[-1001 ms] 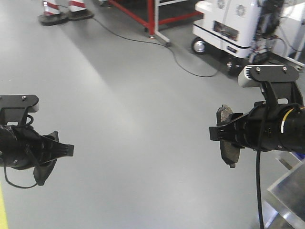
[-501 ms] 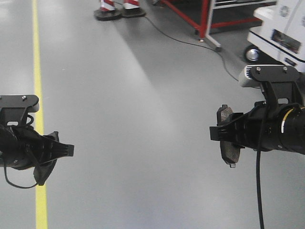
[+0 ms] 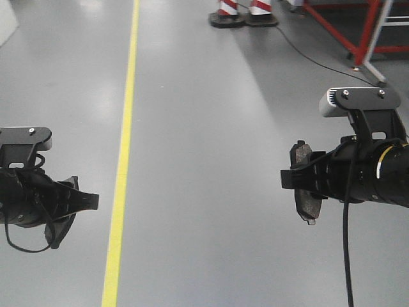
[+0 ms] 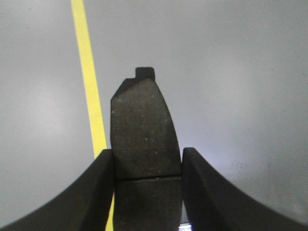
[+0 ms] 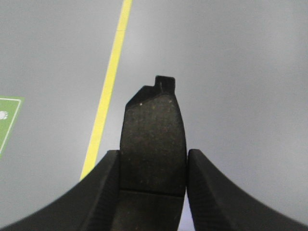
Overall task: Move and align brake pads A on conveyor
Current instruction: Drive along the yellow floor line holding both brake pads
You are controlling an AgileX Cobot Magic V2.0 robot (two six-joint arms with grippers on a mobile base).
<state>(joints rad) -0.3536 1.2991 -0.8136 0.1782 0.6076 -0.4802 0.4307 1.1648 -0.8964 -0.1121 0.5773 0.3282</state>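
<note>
Both arms hang over bare grey floor, each holding one dark grey brake pad A edge-on. In the left wrist view my left gripper (image 4: 147,154) is shut on a pad (image 4: 142,120), whose groove sits level with the fingertips. The front view shows that gripper (image 3: 86,201) at the left edge. My right gripper (image 5: 153,156) is shut on another pad (image 5: 153,127) in the same way. In the front view that gripper (image 3: 289,179) is at the right, and its pad (image 3: 309,203) sticks out above and below the fingers. The conveyor is out of view.
A yellow floor line (image 3: 125,128) runs from the top of the front view down to the bottom, right of the left arm. Striped cone bases (image 3: 243,16) stand at the top, just right of centre, and a red frame (image 3: 364,35) at the far right. A green floor mark (image 5: 7,120) lies at the left.
The floor scenery has slid to the right: the white machine and the steel table corner have left the view and the yellow line has come in. Both grippers keep their pose and their pads.
</note>
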